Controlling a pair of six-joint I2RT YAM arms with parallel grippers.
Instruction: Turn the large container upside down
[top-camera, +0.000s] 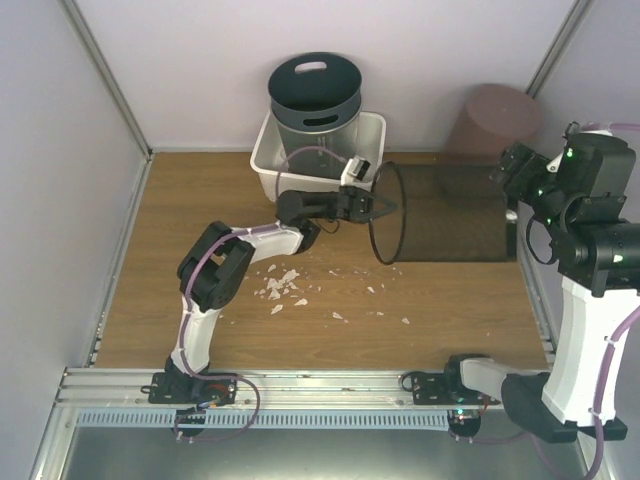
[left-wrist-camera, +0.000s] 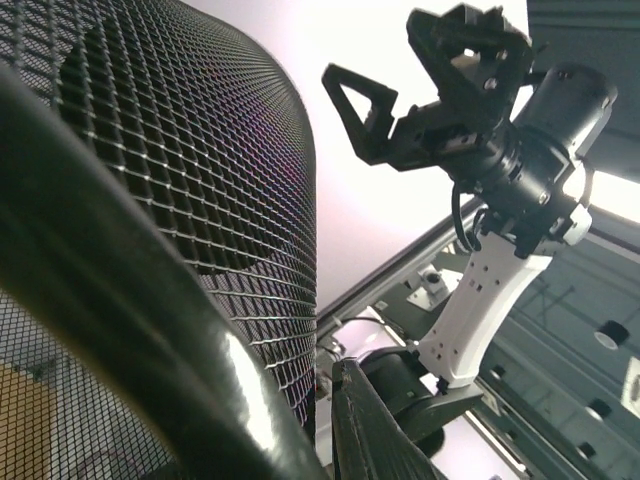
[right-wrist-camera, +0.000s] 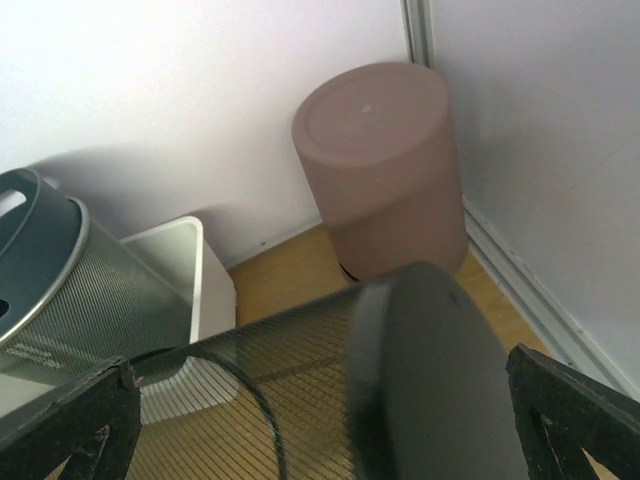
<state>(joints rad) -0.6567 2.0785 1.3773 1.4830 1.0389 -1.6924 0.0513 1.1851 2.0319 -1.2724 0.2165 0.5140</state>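
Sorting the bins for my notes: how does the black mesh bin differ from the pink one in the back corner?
The black mesh bin lies on its side, mouth toward the left arm; the pink bin stands with its closed end up. The black mesh bin is see-through wire; the pink bin is solid-walled. The left gripper is shut on the black mesh bin's rim; nothing touches the pink bin. Both are round.
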